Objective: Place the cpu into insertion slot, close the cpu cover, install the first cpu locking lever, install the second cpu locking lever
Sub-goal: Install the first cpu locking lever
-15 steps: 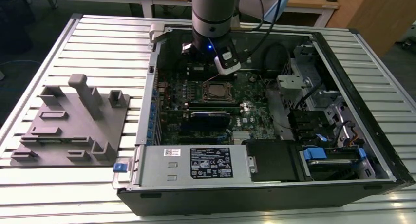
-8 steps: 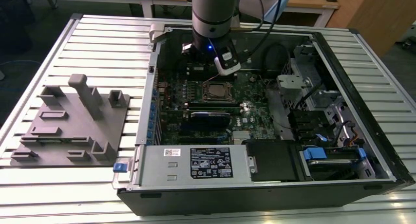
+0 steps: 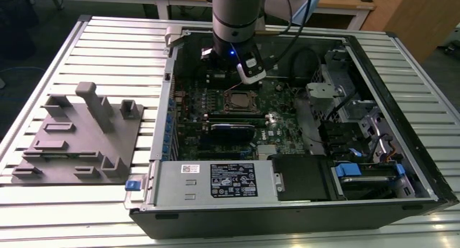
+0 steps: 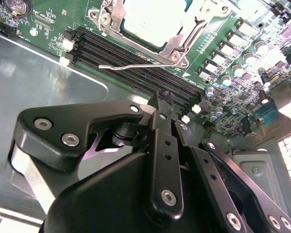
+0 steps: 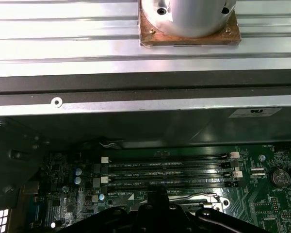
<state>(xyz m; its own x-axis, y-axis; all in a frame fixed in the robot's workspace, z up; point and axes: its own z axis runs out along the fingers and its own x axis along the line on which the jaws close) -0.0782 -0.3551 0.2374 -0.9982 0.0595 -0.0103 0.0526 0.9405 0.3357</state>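
The cpu [image 4: 148,17] shows its silver top, lying in the insertion slot [image 3: 241,101] on the green motherboard; the pin field is hidden beneath it. The cpu cover [image 4: 186,35], a metal frame, lies down around the chip. One thin locking lever [image 4: 131,66] juts free from the socket's corner over the black memory slots [image 4: 136,73]. My gripper [image 4: 158,99] hangs shut with nothing in it, above the memory slots and just short of the socket. In the exterior view the gripper [image 3: 251,78] hovers just behind the socket. The first wrist view has the gripper [image 5: 160,195] by the socket's edge.
The open computer case [image 3: 374,70] lies on a slatted metal table [image 3: 107,48]. A grey fixture block [image 3: 79,145] with upright pegs stands at the exterior view's left. The power supply [image 3: 215,180], drive cage and cables crowd the case's near and right sides.
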